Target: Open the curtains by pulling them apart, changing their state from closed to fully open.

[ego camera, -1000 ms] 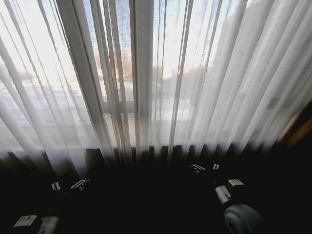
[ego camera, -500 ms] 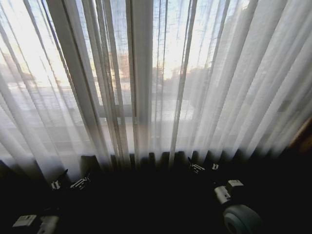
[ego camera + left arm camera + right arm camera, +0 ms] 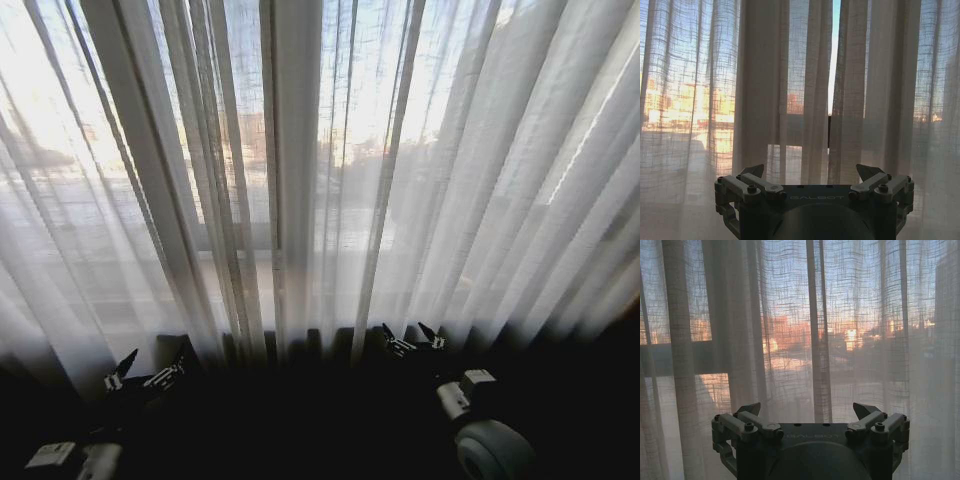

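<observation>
The curtains hang closed across the window, a left panel (image 3: 130,200) and a right panel (image 3: 490,200) of sheer off-white pleated fabric. In the left wrist view the curtains (image 3: 805,100) leave a thin slit of sky where the two edges meet. My left gripper (image 3: 150,366) is open low on the left, just short of the hem. My right gripper (image 3: 410,338) is open too, its tips level with the hem. Each wrist view shows its own open gripper (image 3: 811,172) (image 3: 807,410) facing the fabric (image 3: 815,330), with nothing between the fingers.
Dark window frame bars (image 3: 685,357) show through the fabric, with a vertical one (image 3: 272,200) near the middle. Below the hem the floor (image 3: 300,420) is in deep shadow. My right arm's grey joint (image 3: 490,450) sits at the lower right.
The whole head view has shifted: the curtains look larger and their hem lower, so the camera has come closer. Both grippers keep their place in the picture and stay open.
</observation>
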